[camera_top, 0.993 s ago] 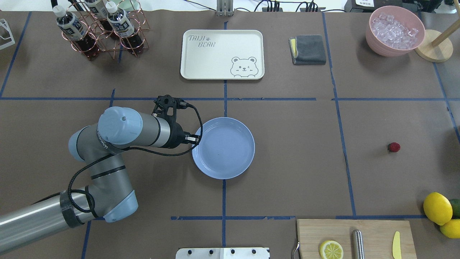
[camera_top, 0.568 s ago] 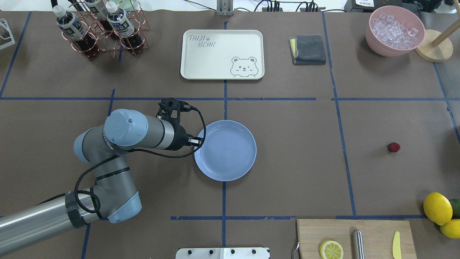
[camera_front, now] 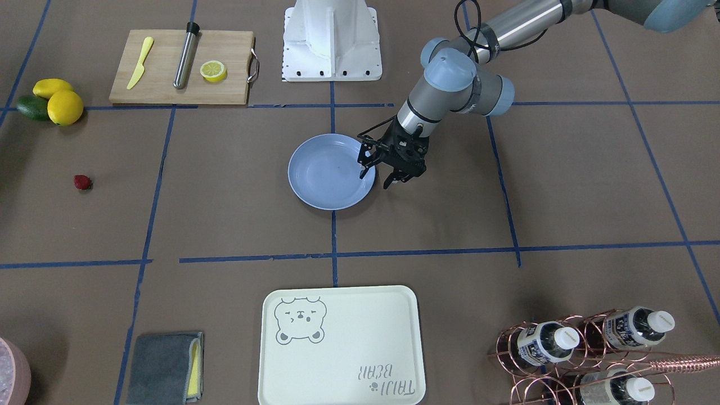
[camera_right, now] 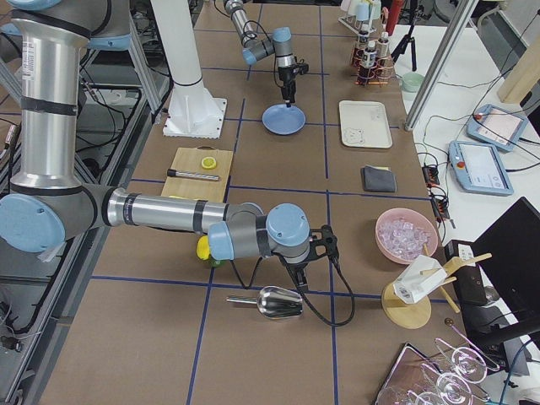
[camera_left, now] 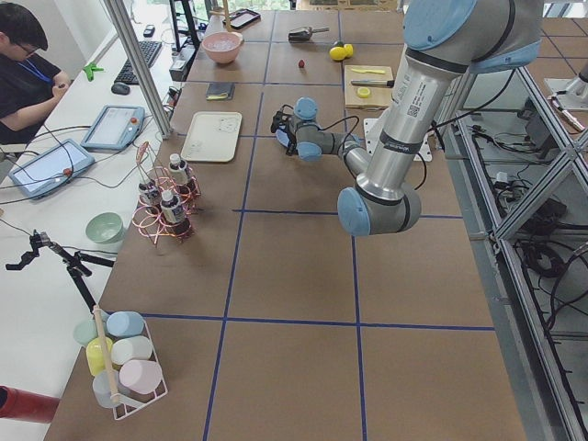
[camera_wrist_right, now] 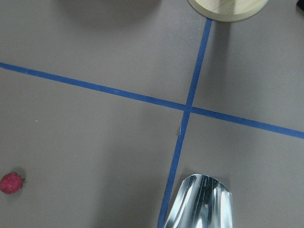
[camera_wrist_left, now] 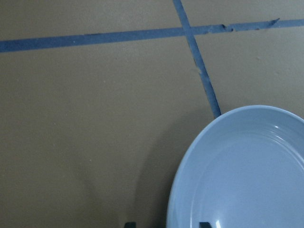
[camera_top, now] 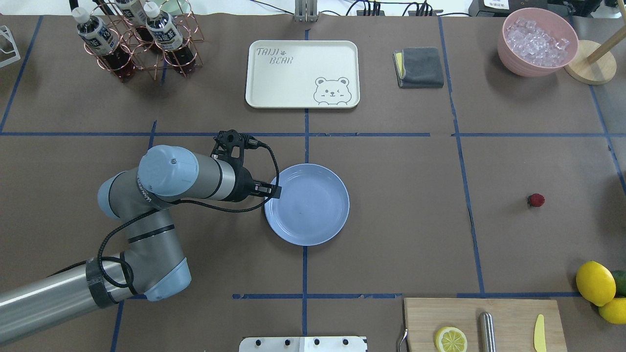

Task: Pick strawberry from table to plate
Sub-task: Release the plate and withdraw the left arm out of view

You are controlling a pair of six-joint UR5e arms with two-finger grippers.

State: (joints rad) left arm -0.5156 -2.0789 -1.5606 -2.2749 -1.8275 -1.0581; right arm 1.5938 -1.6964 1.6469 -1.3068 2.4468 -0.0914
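The strawberry point(camera_top: 536, 200) lies on the table point(camera_top: 401, 234) far to the right, also seen as a small red berry point(camera_front: 82, 182) in the front view and at the lower left edge point(camera_wrist_right: 10, 183) of the right wrist view. The light-blue plate point(camera_top: 313, 215) sits empty mid-table. My left gripper point(camera_front: 376, 177) is open at the plate's left rim, one finger over the plate and one outside it. In the left wrist view the rim point(camera_wrist_left: 190, 166) runs between the two fingertips. My right gripper point(camera_right: 297, 272) shows only in the exterior right view, so I cannot tell its state.
A metal scoop point(camera_wrist_right: 202, 202) lies on the table just below the right wrist camera. Lemons point(camera_top: 595, 282) and a cutting board point(camera_top: 481, 322) sit near the front right. The bear tray point(camera_top: 302, 73), grey cloth point(camera_top: 419, 67), bottle rack point(camera_top: 139, 41) and pink ice bowl point(camera_top: 537, 41) line the far side.
The plate has slid slightly right and toward the robot, with the left arm following. Since then the left arm has eased back a little to the left. The strawberry has not moved.
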